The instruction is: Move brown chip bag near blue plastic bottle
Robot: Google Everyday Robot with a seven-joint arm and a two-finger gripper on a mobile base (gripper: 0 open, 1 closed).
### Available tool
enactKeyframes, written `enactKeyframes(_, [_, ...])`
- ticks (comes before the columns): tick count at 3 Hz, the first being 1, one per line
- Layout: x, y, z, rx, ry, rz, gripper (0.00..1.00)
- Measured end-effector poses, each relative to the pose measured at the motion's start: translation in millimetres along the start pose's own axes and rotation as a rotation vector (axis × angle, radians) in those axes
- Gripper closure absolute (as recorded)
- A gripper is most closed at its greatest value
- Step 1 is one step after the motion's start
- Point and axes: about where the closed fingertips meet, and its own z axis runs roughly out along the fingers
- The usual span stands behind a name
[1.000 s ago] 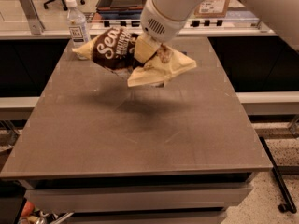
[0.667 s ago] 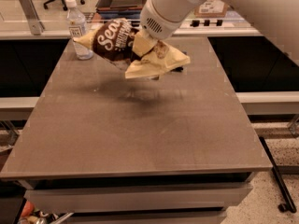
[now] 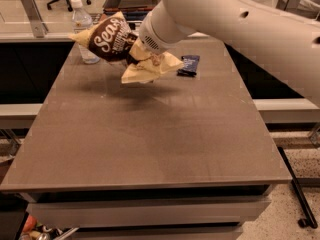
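The brown chip bag has cream-yellow ends and a dark brown middle with white "Sea" lettering. It hangs in the air above the far part of the table, tilted. My gripper is shut on the bag near its middle, with the white arm reaching in from the upper right. The blue plastic bottle, clear with a white cap, stands upright at the table's far left corner. The bag's left end is in front of the bottle.
A small dark blue flat packet lies on the brown table at the far right of centre. A counter edge and an office chair stand behind the table. The floor drops off at the table's right side.
The arm has carried the bag to the left, closer to the bottle. The dark blue packet has come into sight behind it.
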Motion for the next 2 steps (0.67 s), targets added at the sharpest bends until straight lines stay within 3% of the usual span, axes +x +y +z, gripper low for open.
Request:
enactKeyframes(1, [-23,-13,14,0.104,-0.065,-0.055,1.0])
enactKeyframes(2, [-37,-33,18,0.185,-0.063,-0.106,1.0])
